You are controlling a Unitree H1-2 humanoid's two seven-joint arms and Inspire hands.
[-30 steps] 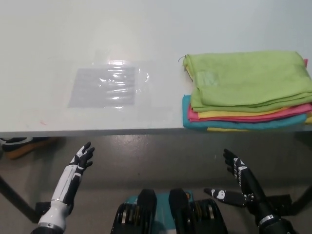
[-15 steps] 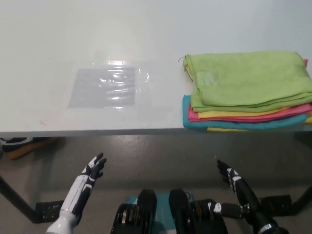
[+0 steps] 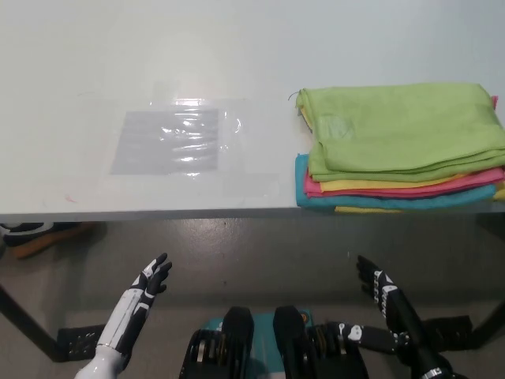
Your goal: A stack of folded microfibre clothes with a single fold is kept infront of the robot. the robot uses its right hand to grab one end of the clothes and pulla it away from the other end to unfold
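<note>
Cloths (image 3: 402, 146) — folded stack, green on top.

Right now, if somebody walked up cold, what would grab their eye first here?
The bright stack of cloths at the table's right front edge, green cloth on top with pink, yellow and teal beneath. Next, the shiny clear plastic sheet lying flat at centre left. Below the table edge, the white left hand and black right hand hang open, touching nothing.

One stack of cloths (image 3: 401, 150), one clear plastic sheet (image 3: 175, 140), one table (image 3: 118, 55), two robot hands, left (image 3: 151, 278), right (image 3: 379, 286)
</note>
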